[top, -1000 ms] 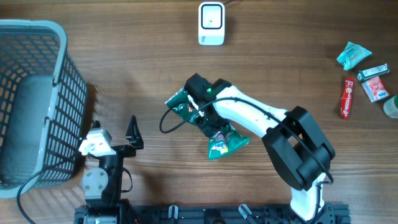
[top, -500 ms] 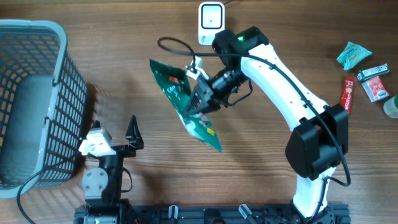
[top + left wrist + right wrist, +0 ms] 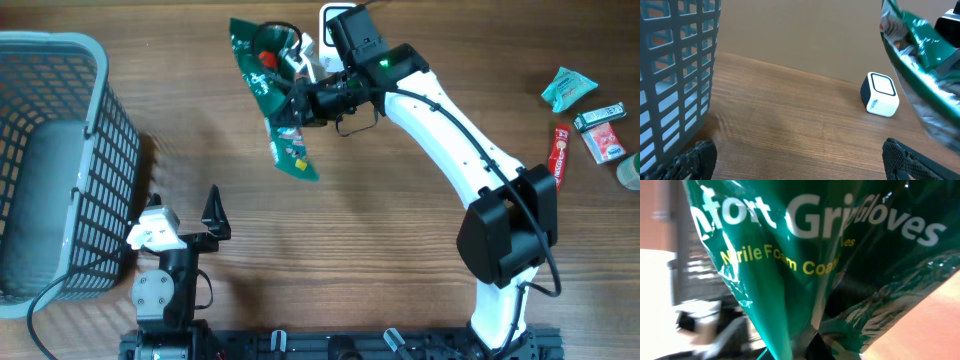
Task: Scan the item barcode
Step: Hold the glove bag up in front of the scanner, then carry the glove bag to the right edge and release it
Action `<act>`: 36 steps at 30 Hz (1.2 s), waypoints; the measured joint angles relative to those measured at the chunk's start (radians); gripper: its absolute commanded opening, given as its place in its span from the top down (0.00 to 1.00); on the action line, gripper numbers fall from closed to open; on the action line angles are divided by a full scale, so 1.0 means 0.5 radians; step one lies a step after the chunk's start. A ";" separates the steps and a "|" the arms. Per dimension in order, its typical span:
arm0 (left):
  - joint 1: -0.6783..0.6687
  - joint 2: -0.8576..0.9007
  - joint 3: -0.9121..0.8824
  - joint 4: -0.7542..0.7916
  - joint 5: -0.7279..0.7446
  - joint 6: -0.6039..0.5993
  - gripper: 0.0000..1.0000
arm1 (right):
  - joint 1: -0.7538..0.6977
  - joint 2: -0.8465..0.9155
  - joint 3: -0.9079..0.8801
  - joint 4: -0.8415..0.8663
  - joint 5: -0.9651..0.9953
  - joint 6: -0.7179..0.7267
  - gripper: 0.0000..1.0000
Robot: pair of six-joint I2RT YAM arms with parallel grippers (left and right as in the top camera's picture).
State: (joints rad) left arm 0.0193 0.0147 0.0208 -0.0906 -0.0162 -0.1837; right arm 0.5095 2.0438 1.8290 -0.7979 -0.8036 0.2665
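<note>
Overhead, I count one green glove packet (image 3: 272, 95), pinched in my right tool (image 3: 300, 98), whose fingers are closed tight on its edge. It hangs above the worktop's far edge. One grey basket (image 3: 60, 48) sits at the left edge, and I can make out only its floor inside. At the right edge lie one teal pouch (image 3: 568, 88), one red tube (image 3: 559, 158), two boxes and one round tub.

The left wrist view shows the single white scanner (image 3: 880, 94) beside the packet, with the left tool (image 3: 805, 162) spread wide and holding nothing. Only the right wrist view shows the packet's lettering.
</note>
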 measured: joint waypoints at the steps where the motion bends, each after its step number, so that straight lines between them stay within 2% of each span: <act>1: 0.000 0.000 0.000 0.000 0.000 0.000 0.00 | -0.002 0.000 0.002 0.031 0.136 -0.114 0.96; 4: 0.000 0.000 0.000 0.000 0.000 0.000 0.00 | 0.000 0.001 0.005 0.308 0.684 -0.496 0.96; 7: 0.000 0.001 0.000 0.000 0.000 0.000 0.00 | -0.006 0.002 0.018 0.683 1.142 -0.681 0.96; 13: 0.000 0.000 -0.001 0.001 0.000 0.000 0.00 | -0.110 0.223 0.047 1.408 1.471 -0.848 0.96; 15: 0.000 0.000 -0.001 0.001 0.000 0.000 0.00 | -0.145 0.375 0.092 1.505 1.520 -0.860 0.96; 19: 0.000 0.001 0.000 0.001 0.000 0.000 0.00 | -0.189 0.713 0.406 1.520 1.558 -0.866 0.96; 24: 0.000 0.000 -0.001 0.001 0.001 0.000 0.00 | -0.205 0.793 0.573 1.491 1.547 -0.853 0.96; 27: 0.000 0.000 -0.001 0.000 0.000 0.000 0.00 | -0.205 0.793 0.648 1.242 1.567 -0.834 0.96; 30: 0.000 0.000 -0.001 0.000 0.000 0.000 0.00 | -0.215 0.724 0.731 0.738 1.626 -0.768 0.96; 34: 0.000 0.000 -0.001 0.001 0.000 0.000 0.00 | -0.348 0.333 0.758 -0.034 1.684 -0.570 0.96; 36: 0.000 0.000 -0.001 0.001 0.000 0.000 0.00 | -0.488 0.177 0.809 -0.272 1.699 -0.486 0.96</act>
State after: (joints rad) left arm 0.0193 0.0147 0.0204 -0.0902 -0.0162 -0.1837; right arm 0.2657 2.1323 2.2337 -0.9337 0.0460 0.0235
